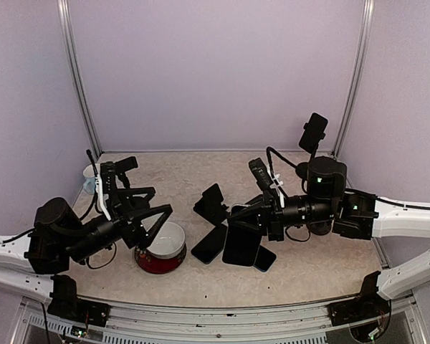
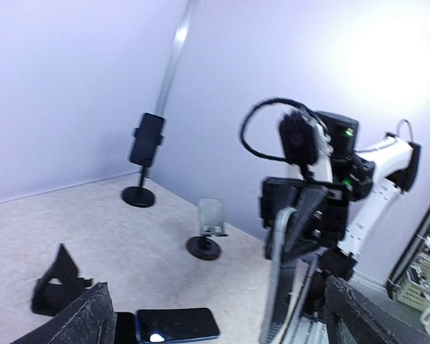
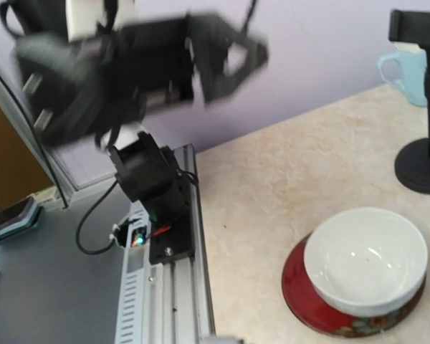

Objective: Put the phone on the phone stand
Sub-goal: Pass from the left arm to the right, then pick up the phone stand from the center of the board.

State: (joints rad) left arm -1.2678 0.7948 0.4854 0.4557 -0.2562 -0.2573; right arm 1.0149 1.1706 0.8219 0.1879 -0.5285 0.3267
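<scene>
My right gripper (image 1: 264, 221) is shut on a black phone (image 1: 241, 244), which it holds on edge high above the table's middle. In the left wrist view that phone (image 2: 278, 287) shows edge-on, clamped between the right fingers. A black wedge phone stand (image 1: 211, 203) sits just left of it, also seen low in the left wrist view (image 2: 57, 287). A tall clamp stand (image 1: 314, 133) rises at the back right. My left gripper (image 1: 156, 226) hangs open and empty over the bowl, its fingers (image 2: 86, 322) spread wide. The right wrist view does not show its own fingers.
A white bowl on a red plate (image 1: 161, 249) sits under the left gripper. Two more phones lie flat: a black one (image 1: 210, 244) and a blue one (image 1: 265, 259). A small clear stand (image 2: 211, 218) and another tall stand (image 3: 423, 161) with a pale blue cup (image 3: 408, 68) stand further back.
</scene>
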